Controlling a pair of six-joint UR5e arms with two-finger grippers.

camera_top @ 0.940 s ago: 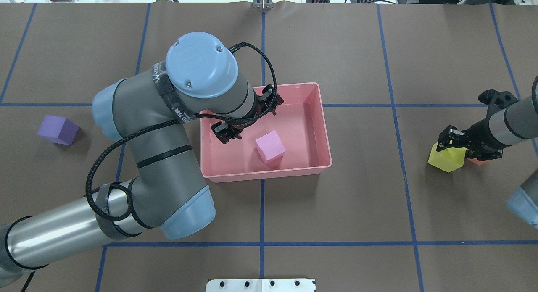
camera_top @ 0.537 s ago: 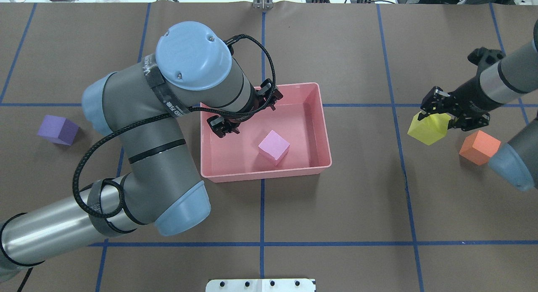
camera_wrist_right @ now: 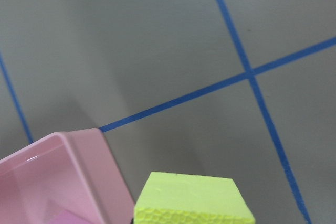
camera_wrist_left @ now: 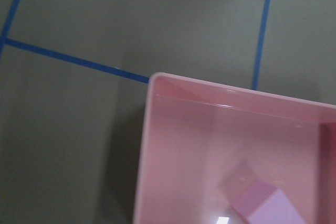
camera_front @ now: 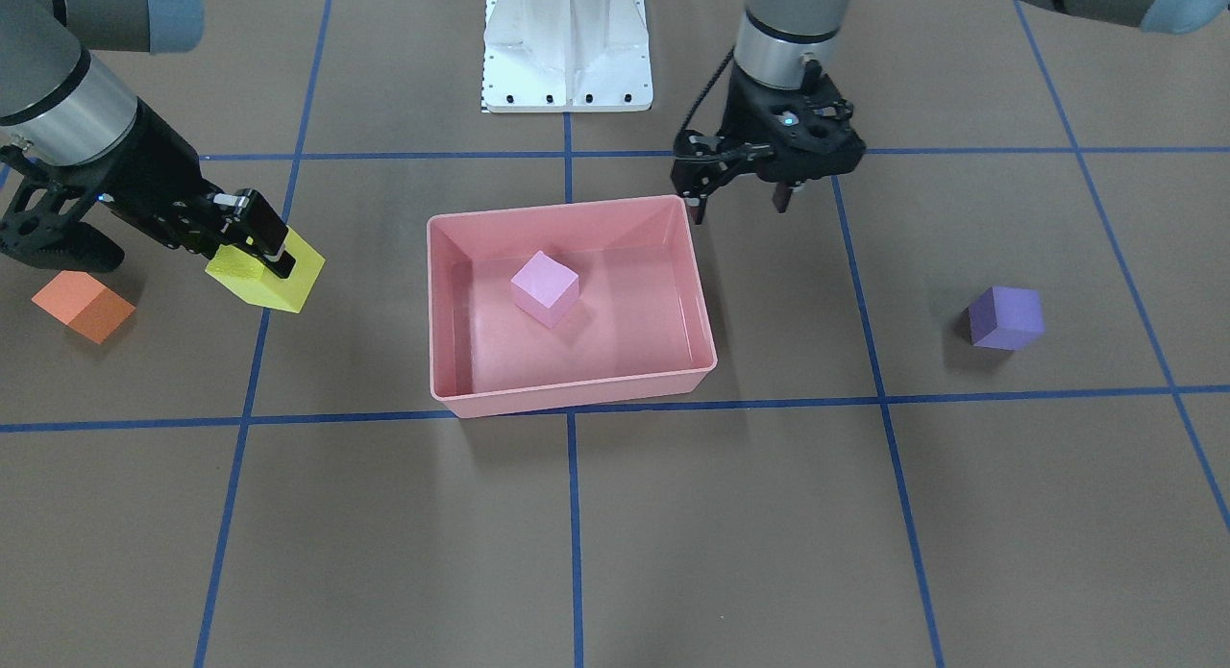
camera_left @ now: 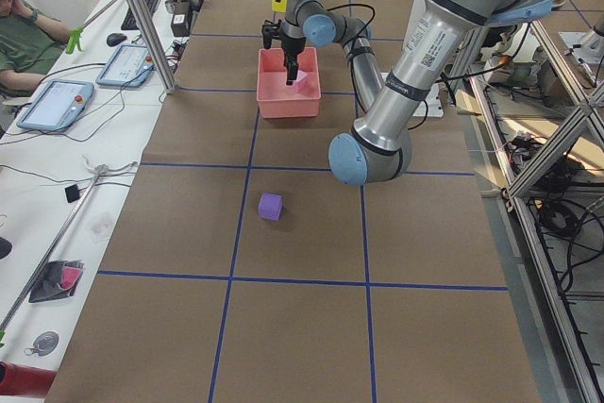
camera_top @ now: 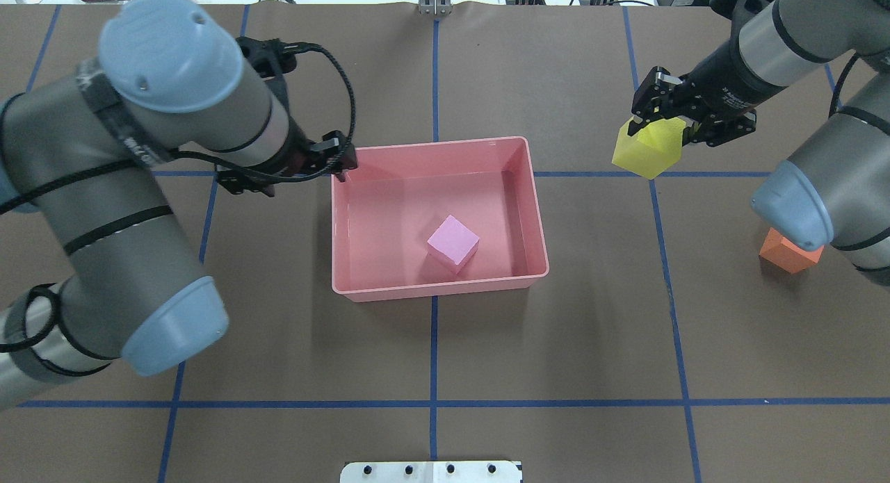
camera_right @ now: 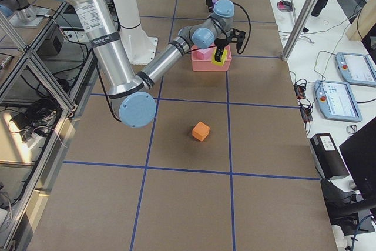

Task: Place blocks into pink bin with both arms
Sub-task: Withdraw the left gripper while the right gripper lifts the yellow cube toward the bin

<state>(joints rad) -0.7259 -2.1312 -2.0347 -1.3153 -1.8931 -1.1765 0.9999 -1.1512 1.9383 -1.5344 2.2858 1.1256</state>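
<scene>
Off to the robot's right of the pink bin (camera_top: 537, 212), my right gripper (camera_top: 664, 125) is clamped on the yellow block (camera_top: 646, 153), held clear of the table (camera_top: 556, 344) and not yet over the rim. I want to carry it level across, stop above bare floor beside the pink block (camera_top: 452, 243), lower, then release. My left gripper (camera_front: 738, 203) hangs empty, jaws apart, by the bin's corner. The purple block (camera_front: 1004, 317) and orange block (camera_front: 82, 306) sit on the table.
</scene>
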